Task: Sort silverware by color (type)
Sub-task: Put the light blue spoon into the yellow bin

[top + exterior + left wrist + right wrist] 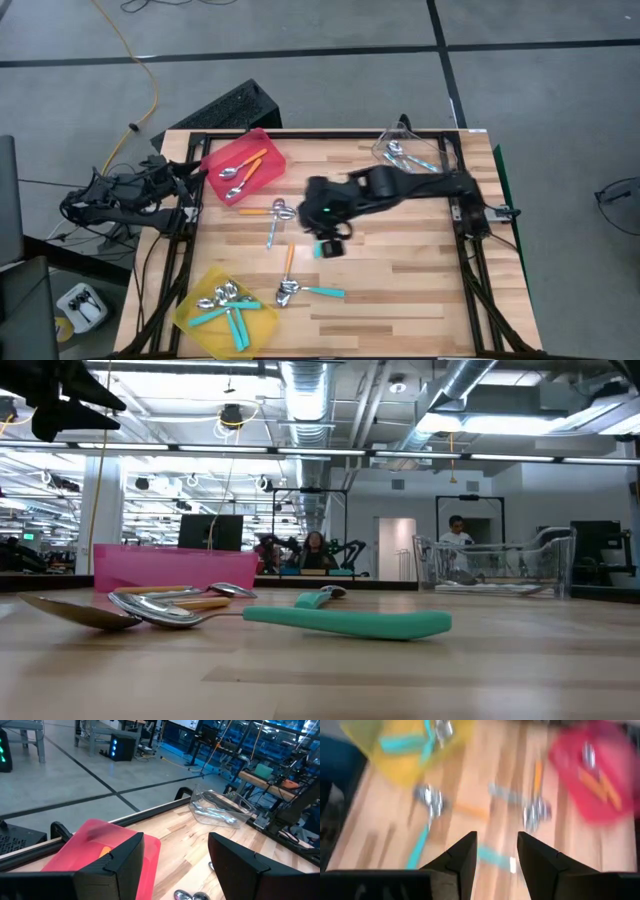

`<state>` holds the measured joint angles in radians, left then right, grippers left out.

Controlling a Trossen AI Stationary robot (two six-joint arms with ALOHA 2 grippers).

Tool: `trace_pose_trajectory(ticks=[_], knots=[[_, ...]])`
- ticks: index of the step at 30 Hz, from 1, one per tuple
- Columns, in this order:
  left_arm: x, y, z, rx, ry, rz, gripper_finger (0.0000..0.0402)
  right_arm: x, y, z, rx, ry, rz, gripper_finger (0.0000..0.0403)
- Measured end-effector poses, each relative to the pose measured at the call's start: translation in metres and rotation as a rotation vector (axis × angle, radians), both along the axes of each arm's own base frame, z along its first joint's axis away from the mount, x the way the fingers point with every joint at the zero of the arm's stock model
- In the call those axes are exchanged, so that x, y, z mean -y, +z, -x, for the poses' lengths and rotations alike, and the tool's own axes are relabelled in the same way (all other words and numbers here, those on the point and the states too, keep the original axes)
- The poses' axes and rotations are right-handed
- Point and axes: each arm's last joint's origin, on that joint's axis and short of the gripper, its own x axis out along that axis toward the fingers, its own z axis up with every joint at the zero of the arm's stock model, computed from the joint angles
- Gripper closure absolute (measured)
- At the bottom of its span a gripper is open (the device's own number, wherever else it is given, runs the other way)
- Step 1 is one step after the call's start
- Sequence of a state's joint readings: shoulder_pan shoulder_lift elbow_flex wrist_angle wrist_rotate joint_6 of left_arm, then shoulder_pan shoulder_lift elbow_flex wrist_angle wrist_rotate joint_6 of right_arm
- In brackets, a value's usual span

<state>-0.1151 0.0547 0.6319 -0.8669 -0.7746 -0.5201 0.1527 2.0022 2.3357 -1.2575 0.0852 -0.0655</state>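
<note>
Lying nearest the low camera, a teal-handled spoon (347,622) is resting flat on the table (420,680), its long axis running across that view. Seen from above, the same teal-handled spoon (312,291) is lying toward six o'clock from the right gripper (331,246), handle pointing to three o'clock, with an orange-handled spoon (289,262) crossing it at the bowl. Two further spoons, one orange (259,211) and one light blue (272,232), are lying toward nine o'clock from that gripper. The right gripper is hovering over mid-table with fingers part-spread and nothing between them. Sorted pieces are sitting in the red bin (243,164), the yellow bin (224,308) and the clear bin (411,152). The left gripper (180,172) is waiting at the table's nine o'clock edge, fingers (125,865) part-spread and empty. Judgement: the right arm is nearer all five loose spoons.
</note>
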Motion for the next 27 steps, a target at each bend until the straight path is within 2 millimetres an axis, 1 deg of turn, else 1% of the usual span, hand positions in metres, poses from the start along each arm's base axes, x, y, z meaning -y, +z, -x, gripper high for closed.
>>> trace_pose_trajectory(ticks=[3,5,7,10,12,14,16,19,23,26,27], knots=[[0.000,0.000,0.000,0.000,0.000,0.000,0.0196,0.005,-0.003,0.020,-0.127,-0.073,0.028,0.0239],[0.000,0.000,0.000,0.000,0.000,0.000,0.0196,0.007,-0.010,0.029,-0.177,-0.117,0.046,0.0239],[0.000,0.000,0.000,0.000,-0.001,0.000,0.0196,0.008,-0.017,0.042,-0.228,-0.142,0.052,0.0239],[0.000,0.000,0.000,0.000,-0.006,0.002,0.0196,0.012,-0.032,0.067,-0.274,-0.190,0.056,0.0239],[0.000,0.000,0.000,0.000,-0.007,0.002,0.0196,0.015,-0.047,0.082,-0.258,-0.236,0.044,0.0239],[0.000,0.000,0.000,0.000,-0.008,0.002,0.0196,0.016,-0.062,0.094,-0.175,-0.279,0.004,0.0239],[0.000,0.000,0.000,0.000,-0.007,0.002,0.0196,0.015,-0.082,0.104,-0.079,-0.304,-0.050,0.0239],[0.000,0.000,0.000,0.000,-0.008,0.002,0.0196,0.008,-0.113,0.114,0.091,-0.302,-0.136,0.0239],[0.000,0.000,0.000,0.000,-0.007,0.002,0.0196,-0.004,-0.165,0.116,0.306,-0.251,-0.226,0.0239],[0.000,0.000,0.000,0.000,-0.007,0.002,0.0196,-0.010,-0.200,0.109,0.448,-0.227,-0.288,0.0239],[0.000,0.000,0.000,0.000,-0.007,0.002,0.0196,-0.012,-0.213,0.107,0.467,-0.219,-0.298,0.0239]])
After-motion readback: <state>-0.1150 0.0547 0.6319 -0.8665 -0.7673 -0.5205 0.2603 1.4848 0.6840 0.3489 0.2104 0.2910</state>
